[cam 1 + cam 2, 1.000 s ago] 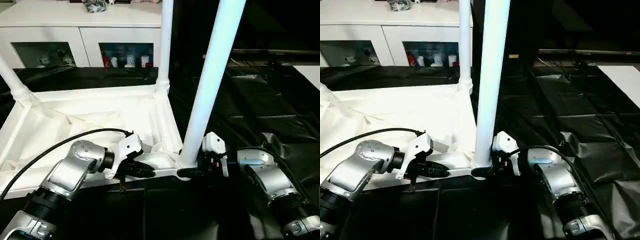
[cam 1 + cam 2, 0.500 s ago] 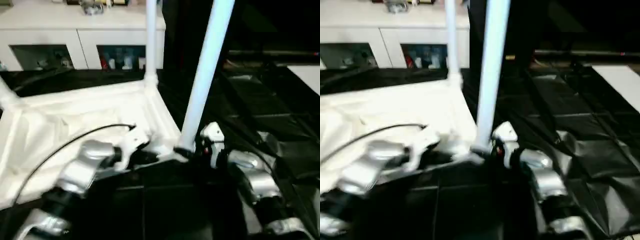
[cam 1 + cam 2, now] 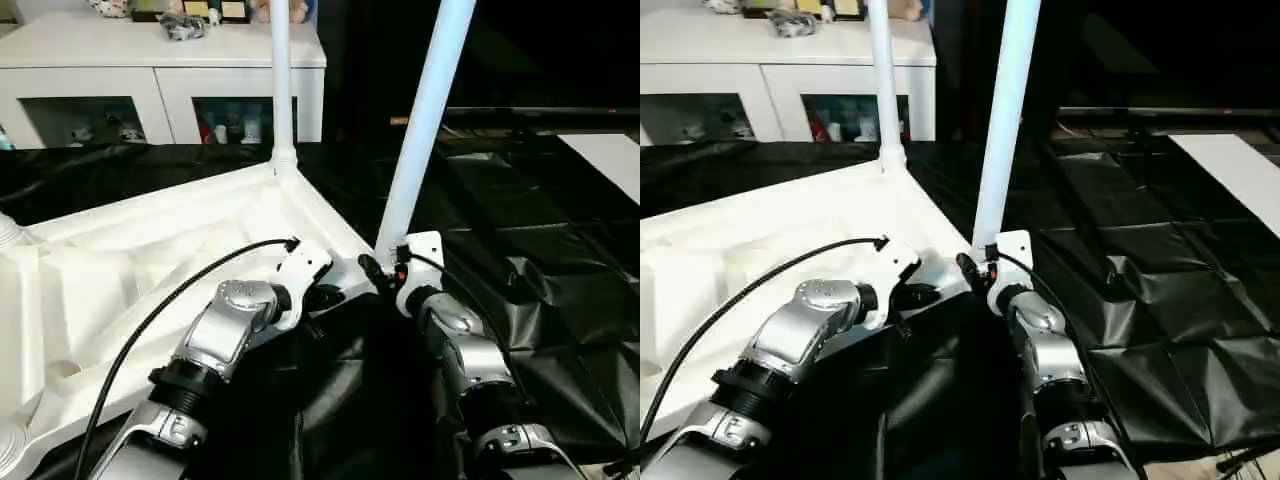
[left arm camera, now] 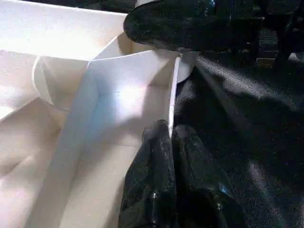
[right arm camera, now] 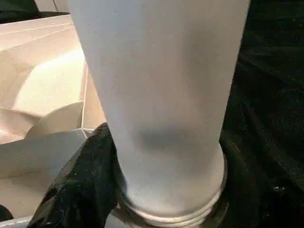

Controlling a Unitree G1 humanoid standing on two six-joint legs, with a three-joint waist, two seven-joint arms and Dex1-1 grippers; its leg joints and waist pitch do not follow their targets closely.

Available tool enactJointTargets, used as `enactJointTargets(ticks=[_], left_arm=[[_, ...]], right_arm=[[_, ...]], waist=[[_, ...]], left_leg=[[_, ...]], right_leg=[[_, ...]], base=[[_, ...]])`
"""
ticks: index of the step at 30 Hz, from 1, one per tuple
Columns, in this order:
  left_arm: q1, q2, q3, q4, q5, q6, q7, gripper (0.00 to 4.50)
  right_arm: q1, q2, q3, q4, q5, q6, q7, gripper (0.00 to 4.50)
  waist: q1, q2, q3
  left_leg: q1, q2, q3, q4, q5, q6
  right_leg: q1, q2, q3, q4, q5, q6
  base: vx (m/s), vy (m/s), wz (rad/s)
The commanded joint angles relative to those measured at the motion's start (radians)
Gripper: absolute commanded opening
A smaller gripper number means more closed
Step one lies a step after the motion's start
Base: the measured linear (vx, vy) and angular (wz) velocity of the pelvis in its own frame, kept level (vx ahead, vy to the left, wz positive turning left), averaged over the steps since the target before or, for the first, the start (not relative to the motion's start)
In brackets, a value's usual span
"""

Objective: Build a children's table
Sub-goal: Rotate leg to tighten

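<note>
Beside the leg (image 5: 156, 95), one finger (image 5: 80, 190)

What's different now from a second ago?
The tabletop has swung round on the black sheet, its near corner turning away from the robot, both arms following. Unchanged: the left tool pinches the rim, and the right tool holds the near leg at its base.
</note>
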Motion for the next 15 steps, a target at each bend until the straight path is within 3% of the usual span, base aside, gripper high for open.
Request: enactJointTargets(ticks=[1,6,8,9,12,13,15], left_arm=[[-0.007,-0.048,-0.046,0.061,0.012,0.004,0.042,0.0],[0.014,-0.002,-0.062,0.019,0.006,-0.007,-0.044,0.0],[0.029,0.037,-0.077,-0.006,0.011,-0.019,-0.091,0.0],[0.031,0.042,-0.079,-0.01,0.011,-0.021,-0.097,0.0],[0.063,0.135,-0.092,-0.069,-0.003,-0.065,-0.213,0.0],[0.072,0.168,-0.094,-0.085,-0.009,-0.088,-0.26,0.0],[0.08,0.195,-0.094,-0.103,-0.019,-0.084,-0.298,0.0]], right_arm=[[-0.017,0.113,0.101,-0.055,0.046,-0.015,0.122,3.23],[-0.018,0.059,0.103,-0.072,0.021,-0.042,0.157,3.6],[-0.019,0.01,0.112,-0.085,0.009,-0.053,0.205,3.82],[-0.019,0.003,0.114,-0.087,0.008,-0.054,0.213,3.88],[-0.009,-0.145,0.14,-0.127,0.005,-0.078,0.399,3.88],[-0.002,-0.199,0.149,-0.144,0.006,-0.098,0.466,3.88],[0.004,-0.237,0.152,-0.153,0.003,-0.107,0.51,3.88]], waist=[[-0.014,-0.006,-0.037],[-0.023,-0.004,-0.038],[-0.025,-0.004,-0.041],[-0.024,-0.005,-0.046],[-0.011,-0.009,-0.058],[-0.005,-0.01,-0.058],[0.003,-0.012,-0.052]], left_leg=[[0.049,0.041,-0.04,-0.086,-0.672,-0.056],[0.035,0.044,-0.047,-0.097,-0.67,-0.052],[0.023,0.046,-0.051,-0.103,-0.659,-0.055],[0.01,0.048,-0.051,-0.105,-0.62,-0.052],[0.001,0.05,-0.036,-0.098,-0.492,-0.022],[0.0,0.051,-0.025,-0.093,-0.417,-0.001],[0.008,0.049,-0.013,-0.085,-0.404,0.024]], right_leg=[[-0.013,-0.057,0.01,-0.095,-0.632,-0.05],[-0.003,-0.063,0.008,-0.091,-0.633,-0.041],[0.007,-0.066,0.014,-0.079,-0.602,-0.051],[0.013,-0.07,0.024,-0.071,-0.561,-0.064],[0.013,-0.071,0.041,-0.052,-0.409,-0.119],[0.008,-0.067,0.048,-0.041,-0.315,-0.157],[-0.003,-0.065,0.055,-0.041,-0.331,-0.183]], base=[[0.0,0.0,0.0],[0.0,0.0,0.0],[0.0,0.0,0.0],[0.0,0.0,0.0],[0.0,0.0,0.0],[0.0,0.0,0.0],[0.027,-0.031,0.07]])
